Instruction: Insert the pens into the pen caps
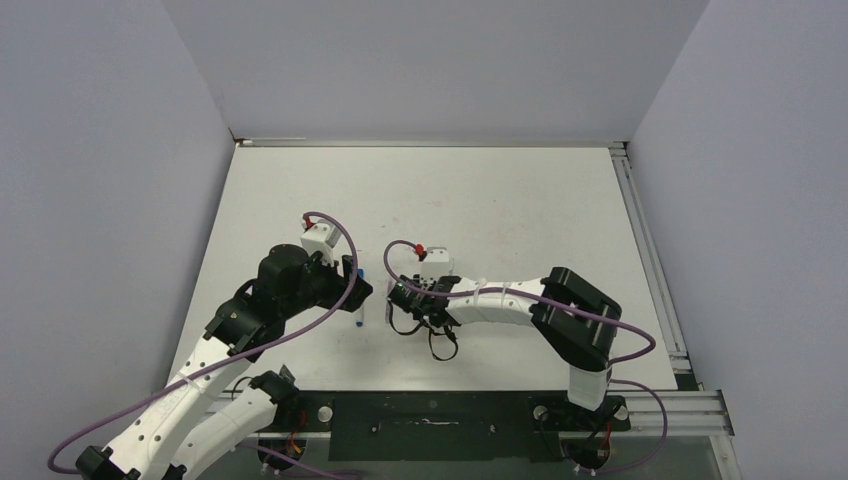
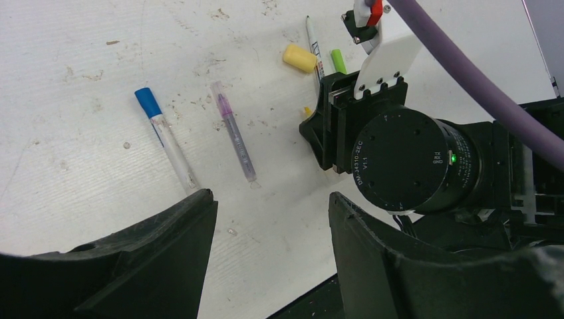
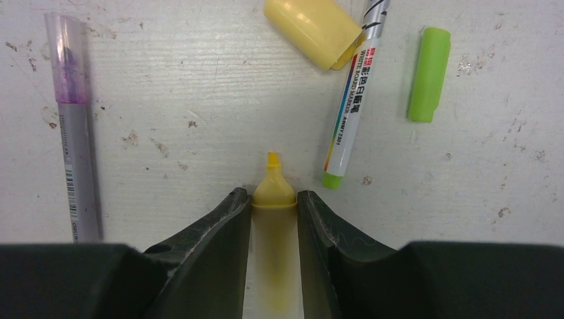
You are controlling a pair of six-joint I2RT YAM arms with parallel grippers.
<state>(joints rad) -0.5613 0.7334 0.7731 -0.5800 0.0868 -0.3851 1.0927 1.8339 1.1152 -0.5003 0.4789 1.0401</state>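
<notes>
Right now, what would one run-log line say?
right pincer: closed on yellow marker | left pincer: open, empty | yellow cap: loose, beyond marker tip

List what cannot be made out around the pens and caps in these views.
- Right wrist: the barrel of the yellow marker is blurred and hidden inside the right gripper; a finger hides the lower end of the purple pen.
- Left wrist: the right arm's wrist covers the lower half of the whiteboard marker.
- Top external: the blue-capped pen is a speck; the arms cover the rest, except part of the purple pen.
</notes>
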